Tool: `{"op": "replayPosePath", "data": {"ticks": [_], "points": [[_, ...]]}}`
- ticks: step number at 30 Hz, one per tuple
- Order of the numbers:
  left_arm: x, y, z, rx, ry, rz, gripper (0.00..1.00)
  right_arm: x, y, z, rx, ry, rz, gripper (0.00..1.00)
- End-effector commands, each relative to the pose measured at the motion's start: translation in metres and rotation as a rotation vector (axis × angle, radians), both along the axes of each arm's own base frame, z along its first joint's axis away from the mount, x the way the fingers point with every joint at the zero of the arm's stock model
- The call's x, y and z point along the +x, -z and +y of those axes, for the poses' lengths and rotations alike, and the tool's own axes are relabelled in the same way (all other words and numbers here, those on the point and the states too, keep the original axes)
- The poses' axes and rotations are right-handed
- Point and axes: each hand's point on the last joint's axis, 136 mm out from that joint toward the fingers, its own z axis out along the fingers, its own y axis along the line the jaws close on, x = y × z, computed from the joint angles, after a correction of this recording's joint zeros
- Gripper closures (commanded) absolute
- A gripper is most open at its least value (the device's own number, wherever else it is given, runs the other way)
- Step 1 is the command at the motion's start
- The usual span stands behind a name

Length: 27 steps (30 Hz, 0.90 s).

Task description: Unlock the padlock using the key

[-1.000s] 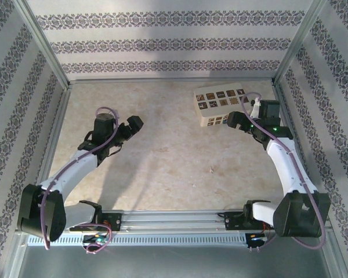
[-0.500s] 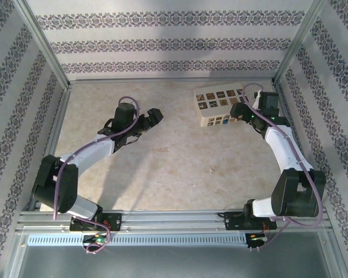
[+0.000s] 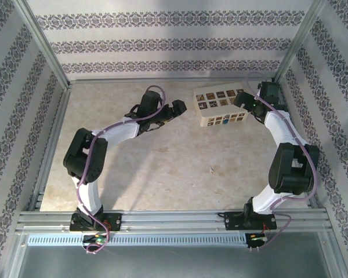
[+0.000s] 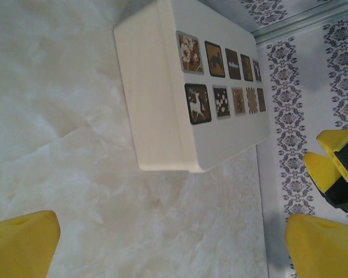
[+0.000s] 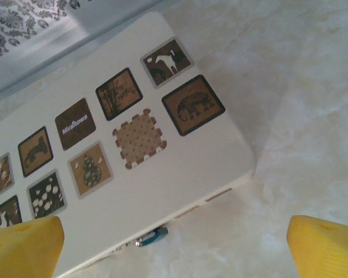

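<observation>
A white box (image 3: 220,106) with brown picture squares on its lid lies at the back right of the table. A small teal and silver padlock (image 5: 152,236) hangs at the box's (image 5: 133,174) front edge under the lid. The key is out of view. My left gripper (image 3: 177,108) hovers just left of the box (image 4: 180,92), open, nothing between its yellow fingertips (image 4: 20,243). My right gripper (image 3: 243,99) hangs over the box's right end, open and empty, its fingertips (image 5: 325,246) wide apart above the padlock side. The left wrist view also catches the right gripper's yellow fingers (image 4: 336,162).
Patterned walls with metal posts close the table in on three sides; the right wall (image 3: 313,87) is close behind my right arm. The marble tabletop (image 3: 180,168) stretches bare in front of the box. A rail (image 3: 174,219) runs along the near edge.
My left arm has swung far right and back, from the left-middle of the table to beside the box. My right gripper has moved back over the box's right end. Both stayed open.
</observation>
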Motion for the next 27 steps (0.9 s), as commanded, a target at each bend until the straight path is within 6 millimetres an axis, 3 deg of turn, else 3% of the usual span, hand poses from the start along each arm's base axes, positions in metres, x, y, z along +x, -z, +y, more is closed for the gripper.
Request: {"op": "replayPosePath", "data": {"ticks": [1, 11, 27], "points": [[0.009, -0.008, -0.022, -0.03, 0.045, -0.025, 0.01, 0.016, -0.006, -0.008, 0.02, 0.038, -0.028, 0.02], [0.047, -0.002, -0.054, -0.049, 0.062, -0.026, 0.0, 0.04, 0.015, -0.014, 0.05, 0.068, -0.014, 0.02], [0.07, 0.033, -0.097, -0.032, 0.104, 0.037, 0.0, 0.061, 0.052, -0.017, 0.04, 0.005, 0.033, 0.02]]}}
